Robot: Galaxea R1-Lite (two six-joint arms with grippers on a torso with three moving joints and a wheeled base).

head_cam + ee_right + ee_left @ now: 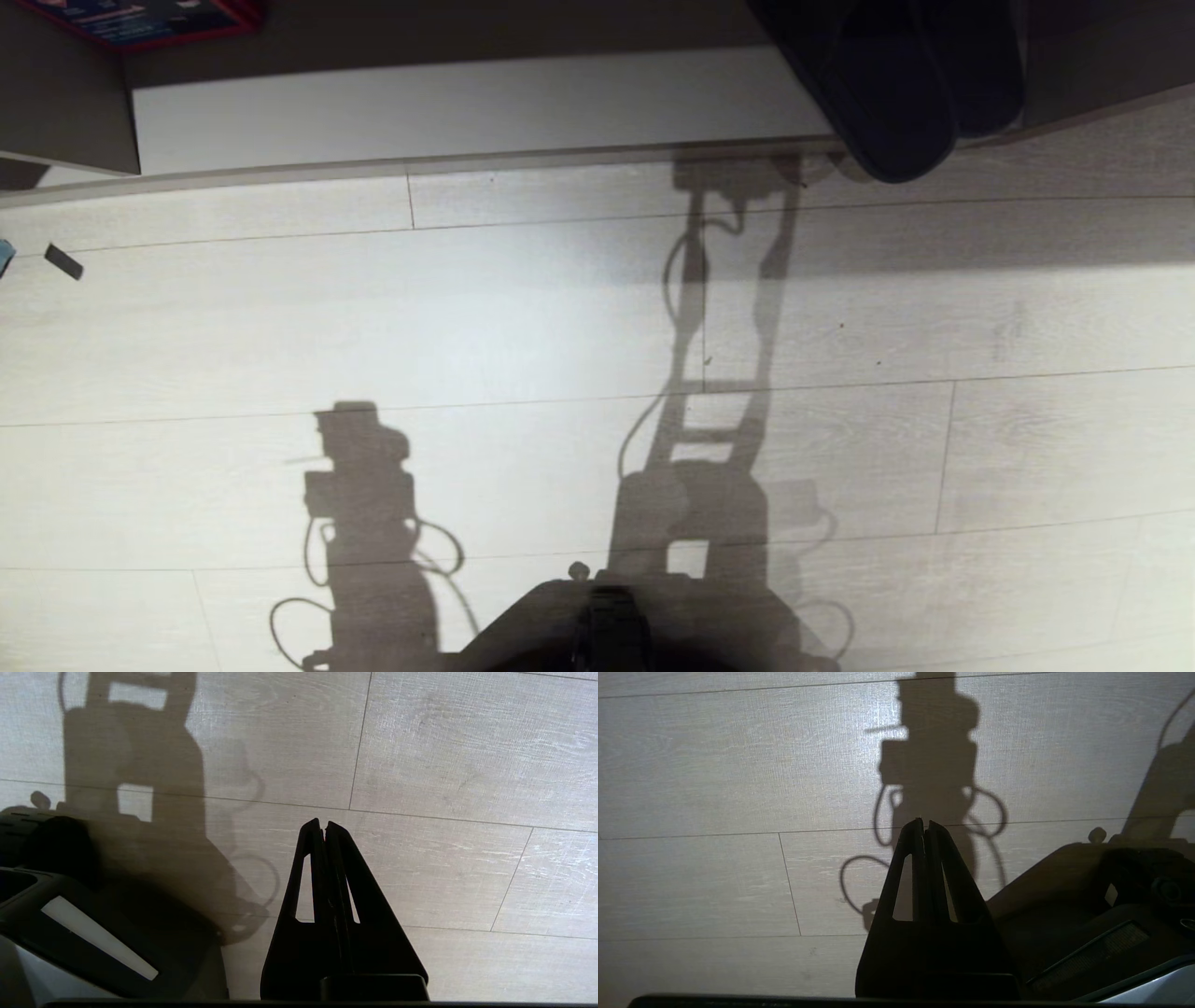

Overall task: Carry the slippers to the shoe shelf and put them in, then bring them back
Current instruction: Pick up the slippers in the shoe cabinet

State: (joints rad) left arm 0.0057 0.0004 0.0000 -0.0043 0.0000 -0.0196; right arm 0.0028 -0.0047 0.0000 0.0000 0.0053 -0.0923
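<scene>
The dark grey-blue slippers point(896, 93) lie side by side at the far right of the shoe shelf point(467, 107), on its pale base board, with their rounded ends sticking out over the front edge. Neither gripper shows in the head view, only the arms' shadows on the floor. In the left wrist view my left gripper point(924, 822) hangs over bare floor, shut and empty. My right gripper point(323, 822) is likewise shut with nothing in it, above pale planks. Both are far from the slippers.
A taupe divider panel point(65, 93) stands at the shelf's left, with a red and blue flat item point(140, 19) behind it. A small dark scrap point(63, 261) lies on the floor at far left. My base point(607, 625) sits at the near edge.
</scene>
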